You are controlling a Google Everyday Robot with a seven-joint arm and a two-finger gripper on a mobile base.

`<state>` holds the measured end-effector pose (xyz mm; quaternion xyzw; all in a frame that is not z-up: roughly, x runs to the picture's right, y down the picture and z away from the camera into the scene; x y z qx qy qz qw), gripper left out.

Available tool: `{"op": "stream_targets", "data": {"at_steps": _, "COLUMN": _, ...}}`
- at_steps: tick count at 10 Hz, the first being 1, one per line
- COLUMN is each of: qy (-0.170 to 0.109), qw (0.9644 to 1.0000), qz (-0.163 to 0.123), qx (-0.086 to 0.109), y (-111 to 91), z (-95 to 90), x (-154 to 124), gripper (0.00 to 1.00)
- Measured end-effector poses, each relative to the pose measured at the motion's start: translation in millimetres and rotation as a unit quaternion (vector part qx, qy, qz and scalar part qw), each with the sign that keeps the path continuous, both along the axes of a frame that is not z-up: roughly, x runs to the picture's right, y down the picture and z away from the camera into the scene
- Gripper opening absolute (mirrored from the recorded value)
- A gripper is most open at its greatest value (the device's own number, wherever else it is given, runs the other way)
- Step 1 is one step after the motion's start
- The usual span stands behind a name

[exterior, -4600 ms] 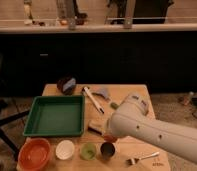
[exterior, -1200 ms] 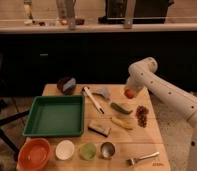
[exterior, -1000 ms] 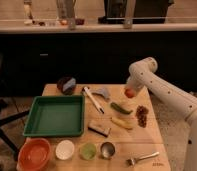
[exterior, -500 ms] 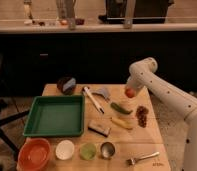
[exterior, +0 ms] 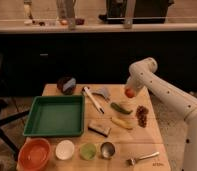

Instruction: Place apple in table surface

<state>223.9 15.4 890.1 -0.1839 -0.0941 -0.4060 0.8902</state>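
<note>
1. Dark cabinets run along the back of the room under a long counter (exterior: pixel 97 24), and in front of them stands the table surface (exterior: pixel 67 90), light tan wood.
2. From the right edge a white arm (exterior: pixel 172 97) reaches over the far right part of the table.
3. At its end, the gripper (exterior: pixel 130 91) points downward, and its jaws pinch the apple (exterior: pixel 129 93).
4. That red-orange apple hangs above the wood near the table's far right corner, not touching it.
5. Just below and left of the apple lies a green vegetable (exterior: pixel 121 107), and next to that a yellow one (exterior: pixel 122 123).
6. To the right of these sits a dark red grape cluster (exterior: pixel 142 115).
7. Filling the left half of the table is a green tray (exterior: pixel 56 116), with a dark round thing (exterior: pixel 66 84) behind it.
8. Between the tray and the arm lie a white utensil (exterior: pixel 93 99) and a grey tool (exterior: pixel 103 92).
9. Along the near edge stand an orange bowl (exterior: pixel 34 153), a white cup (exterior: pixel 65 149), a green cup (exterior: pixel 87 150) and a metal cup (exterior: pixel 108 149).
10. A small brown block (exterior: pixel 99 128) rests by the tray's near right corner, and a fork (exterior: pixel 142 158) lies at the near right.
</note>
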Motion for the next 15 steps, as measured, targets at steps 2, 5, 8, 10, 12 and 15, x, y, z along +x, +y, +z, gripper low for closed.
{"op": "stream_targets", "data": {"at_steps": 2, "qy": 0.001, "qw": 1.0, "qz": 0.001, "qx": 0.0, "y": 0.8, "z": 0.0, "x": 0.6, "gripper": 0.0}}
{"op": "stream_targets", "data": {"at_steps": 5, "qy": 0.027, "qw": 0.9994, "qz": 0.018, "qx": 0.011, "y": -2.8, "z": 1.6, "x": 16.4, "gripper": 0.0}}
{"op": "stream_targets", "data": {"at_steps": 8, "qy": 0.046, "qw": 0.9981, "qz": 0.038, "qx": 0.013, "y": -4.1, "z": 6.8, "x": 33.6, "gripper": 0.0}}
{"op": "stream_targets", "data": {"at_steps": 10, "qy": 0.04, "qw": 0.998, "qz": 0.05, "qx": -0.003, "y": 1.5, "z": 16.0, "x": 37.9, "gripper": 0.0}}
{"op": "stream_targets", "data": {"at_steps": 12, "qy": 0.025, "qw": 0.9975, "qz": 0.061, "qx": -0.026, "y": 9.2, "z": 25.3, "x": 44.1, "gripper": 0.0}}
{"op": "stream_targets", "data": {"at_steps": 15, "qy": 0.012, "qw": 0.9971, "qz": 0.063, "qx": -0.04, "y": 11.2, "z": 30.9, "x": 41.6, "gripper": 0.06}}
